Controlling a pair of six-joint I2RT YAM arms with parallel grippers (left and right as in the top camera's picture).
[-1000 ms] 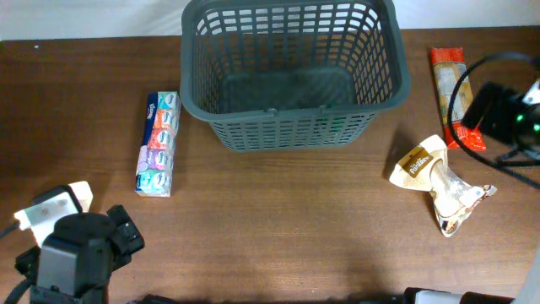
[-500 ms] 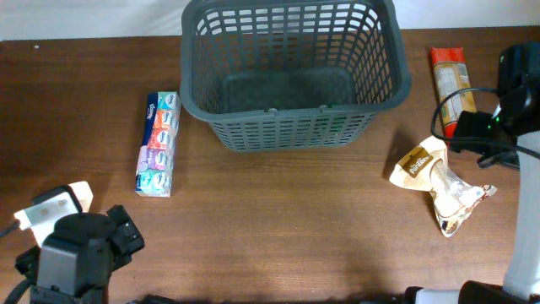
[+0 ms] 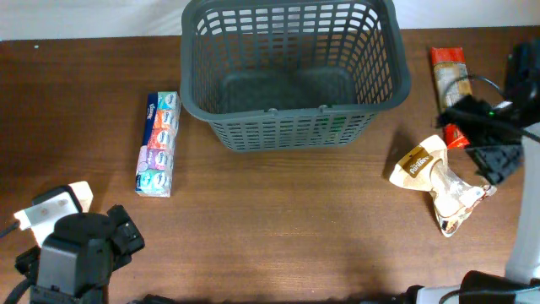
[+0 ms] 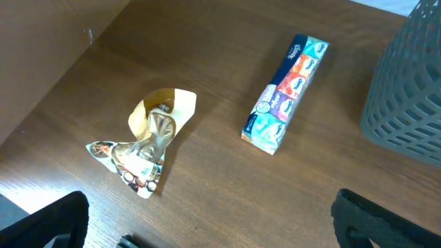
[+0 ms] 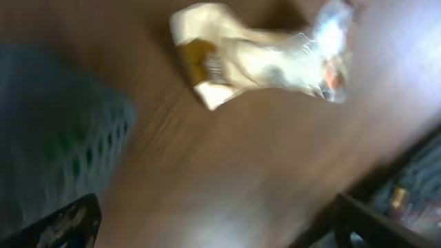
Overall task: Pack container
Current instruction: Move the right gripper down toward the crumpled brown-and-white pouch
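The container (image 3: 291,108), a big dark grey slotted basket, stands empty at the back middle; its wall shows at the right edge of the left wrist view (image 4: 413,89) and as a blur in the right wrist view (image 5: 55,124). My right gripper (image 3: 494,148) hovers open just right of a cream snack bag (image 3: 439,181), which lies beyond its wide-apart fingers (image 5: 62,227) in the blurred right wrist view (image 5: 255,52). My left gripper (image 4: 213,227) stands open over bare wood at the front left, short of a tissue pack (image 4: 286,93) and a crumpled bag (image 4: 151,145).
The tissue pack (image 3: 159,143) lies left of the container. An orange-red packet (image 3: 450,80) lies at the back right, partly under the right arm's cable. The crumpled bag (image 3: 59,203) sits beside the left arm (image 3: 76,257). Brown table between.
The right arm has swung in from the right edge and now hangs over the table beside the cream snack bag. The left arm and all objects have stayed put.
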